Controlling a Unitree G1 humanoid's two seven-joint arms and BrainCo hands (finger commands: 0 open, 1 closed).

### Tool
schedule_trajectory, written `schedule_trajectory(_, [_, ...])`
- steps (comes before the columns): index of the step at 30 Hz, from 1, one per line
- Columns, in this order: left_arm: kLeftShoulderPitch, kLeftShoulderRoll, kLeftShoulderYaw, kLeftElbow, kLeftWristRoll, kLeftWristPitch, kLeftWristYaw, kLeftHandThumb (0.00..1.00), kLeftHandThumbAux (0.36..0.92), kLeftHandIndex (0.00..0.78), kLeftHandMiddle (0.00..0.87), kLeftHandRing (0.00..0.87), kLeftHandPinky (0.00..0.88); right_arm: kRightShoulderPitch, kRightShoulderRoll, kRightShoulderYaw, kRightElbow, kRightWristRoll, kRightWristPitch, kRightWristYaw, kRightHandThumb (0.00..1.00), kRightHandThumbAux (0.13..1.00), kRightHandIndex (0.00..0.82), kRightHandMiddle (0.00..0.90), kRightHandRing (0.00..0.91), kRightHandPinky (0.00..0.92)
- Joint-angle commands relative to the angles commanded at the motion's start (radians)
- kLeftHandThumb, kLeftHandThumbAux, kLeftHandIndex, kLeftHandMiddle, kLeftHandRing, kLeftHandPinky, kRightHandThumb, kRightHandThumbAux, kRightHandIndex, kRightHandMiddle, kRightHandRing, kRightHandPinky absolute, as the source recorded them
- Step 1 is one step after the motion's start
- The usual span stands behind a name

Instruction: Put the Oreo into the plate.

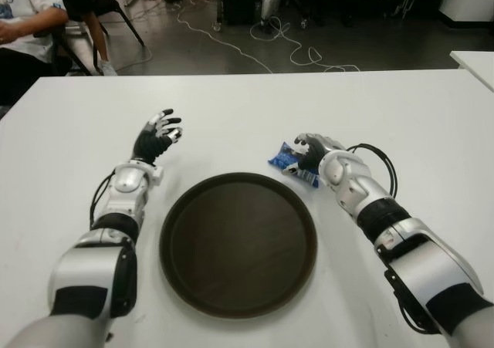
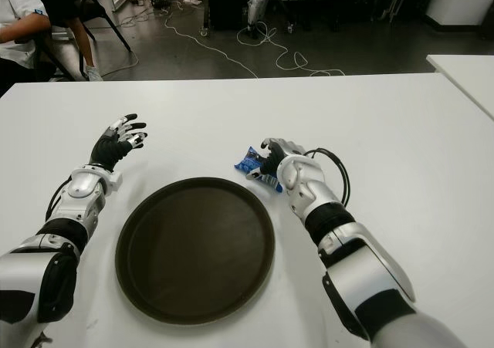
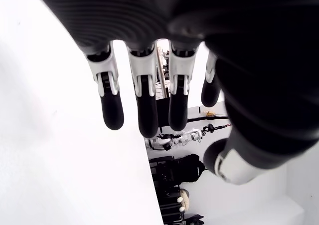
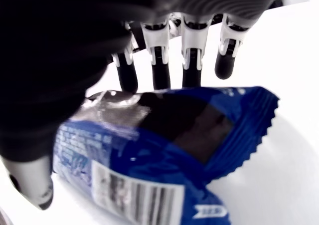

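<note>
The Oreo is a blue packet lying on the white table, just beyond the right rim of the round dark plate. My right hand is on the packet's right end. In the right wrist view the fingers reach over the far side of the packet and the thumb sits on its near side, so the packet lies between them. The plate holds nothing. My left hand is raised left of the plate, fingers spread and holding nothing.
A person in a white shirt sits at the table's far left corner. Cables trail over the floor beyond the far edge. Another white table shows at the right.
</note>
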Motion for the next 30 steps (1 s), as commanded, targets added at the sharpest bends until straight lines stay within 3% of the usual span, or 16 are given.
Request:
schedule_trajectory(9, [0.001, -0.002, -0.006, -0.003, 0.006, -0.005, 0.005, 0.107, 0.706, 0.123, 0.215, 0.218, 0.229, -0.008, 0.004, 0.011, 0.036, -0.002, -0.013, -0.014, 0.0, 0.651, 0.19, 0.191, 0.179, 0.142])
schedule_trajectory(30, [0.005, -0.008, -0.002, -0.008, 0.001, -0.004, 0.013, 0.112, 0.704, 0.122, 0.223, 0.231, 0.247, 0.002, 0.007, 0.02, 0.086, -0.003, -0.054, -0.084, 0.0, 0.687, 0.276, 0.271, 0.263, 0.24])
